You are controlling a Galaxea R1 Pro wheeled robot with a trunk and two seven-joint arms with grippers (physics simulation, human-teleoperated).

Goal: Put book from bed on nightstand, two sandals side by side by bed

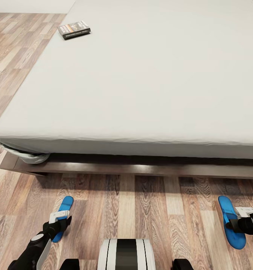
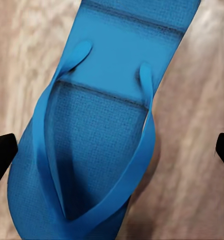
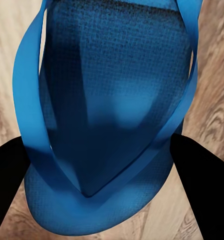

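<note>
Black arms with grey-white shell panels, each ending in a white bracket ahead of a black gripper: left gripper [image 1: 62,221], right gripper [image 1: 242,219]. Between them, a white trunk [image 1: 126,254] with black stripes. Plain black fingertips [image 3: 201,190].

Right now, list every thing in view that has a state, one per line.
book: closed, flat on the mattress near its far left edge.
bed: mattress bare; sheet bunched at the near left corner.
left sandal: on the floor, straps up, far apart from the other.
right sandal: on the floor, straps up.
left claw: open, fingers either side of the left sandal.
right claw: straddling the right sandal; grip unclear.
</note>
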